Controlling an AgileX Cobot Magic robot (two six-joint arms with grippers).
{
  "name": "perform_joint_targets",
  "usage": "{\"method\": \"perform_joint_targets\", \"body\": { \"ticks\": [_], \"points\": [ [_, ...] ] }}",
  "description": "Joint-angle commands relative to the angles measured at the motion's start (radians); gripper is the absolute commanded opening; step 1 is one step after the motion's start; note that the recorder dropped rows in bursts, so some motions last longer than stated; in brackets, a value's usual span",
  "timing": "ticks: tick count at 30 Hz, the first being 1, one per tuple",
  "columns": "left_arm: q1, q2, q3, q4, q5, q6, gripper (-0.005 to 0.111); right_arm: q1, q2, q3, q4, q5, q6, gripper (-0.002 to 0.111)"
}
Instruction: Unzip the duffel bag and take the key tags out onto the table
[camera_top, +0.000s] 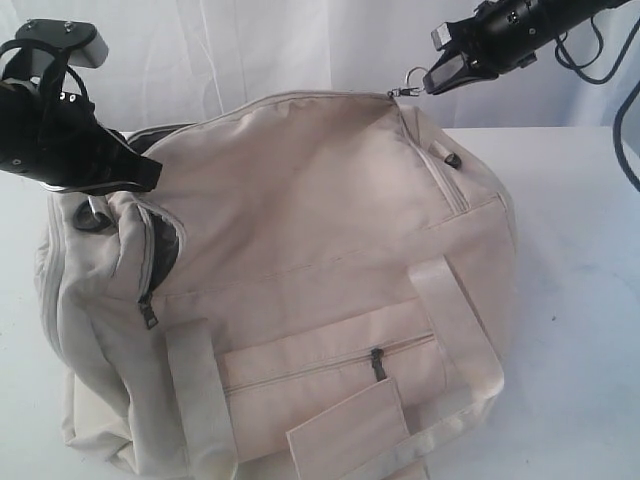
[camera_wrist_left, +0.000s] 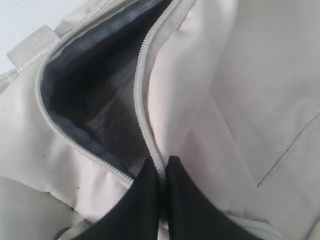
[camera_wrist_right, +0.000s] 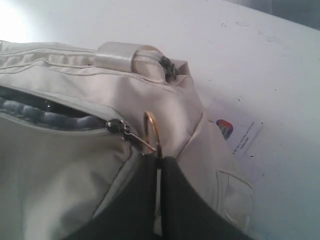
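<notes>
The cream duffel bag lies on the white table. My left gripper is at the bag's left end, shut on the zip edge of the fabric. Beyond it the main zip gapes, and only grey lining shows inside. At the bag's far right end, my right gripper is shut on the metal ring of the zip pull; the slider sits just beside the ring. The key tags are hidden.
A front pocket with a dark zip pull faces the camera between two webbing straps. A white printed card lies on the table beside the bag's right end. The main zip's other pull hangs near the left end.
</notes>
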Motion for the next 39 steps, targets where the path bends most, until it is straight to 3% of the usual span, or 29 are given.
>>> {"method": "perform_joint_targets", "body": {
  "ticks": [1,6,9,13,15,19,24,31,36,39],
  "points": [
    [0.002,-0.002,-0.003,-0.004,0.009,-0.002,0.0,-0.016,-0.036,0.002,-0.018,-0.009,0.01,0.0],
    [0.002,-0.007,-0.003,-0.004,-0.033,0.031,0.005,-0.015,-0.055,0.002,0.081,-0.009,-0.006,0.0],
    [0.002,-0.008,-0.04,-0.002,0.057,0.09,0.025,-0.015,-0.057,0.002,0.103,-0.009,-0.017,0.0],
    [0.0,-0.008,-0.105,-0.002,0.206,0.114,0.063,-0.013,-0.057,0.002,0.113,-0.009,-0.022,0.0],
    [0.0,-0.008,-0.152,-0.002,0.249,0.105,0.071,-0.011,-0.057,0.002,0.115,-0.009,-0.023,0.0],
    [-0.014,-0.008,-0.25,-0.013,0.252,0.105,0.064,0.004,-0.057,0.002,0.12,-0.009,-0.023,0.0],
    [-0.095,0.015,-0.311,-0.055,0.093,0.225,0.051,0.018,-0.057,0.002,0.137,-0.009,-0.029,0.0],
    [-0.158,0.206,-0.422,-0.053,-0.016,0.246,0.043,0.018,-0.057,0.002,0.164,-0.009,-0.029,0.0],
    [-0.161,0.437,-0.678,-0.053,0.146,0.25,0.043,0.018,-0.057,0.002,0.164,-0.009,-0.029,0.0],
    [-0.174,0.539,-0.824,-0.051,0.217,0.353,0.049,0.018,-0.057,0.002,0.164,-0.009,-0.029,0.0]
  ]
}}
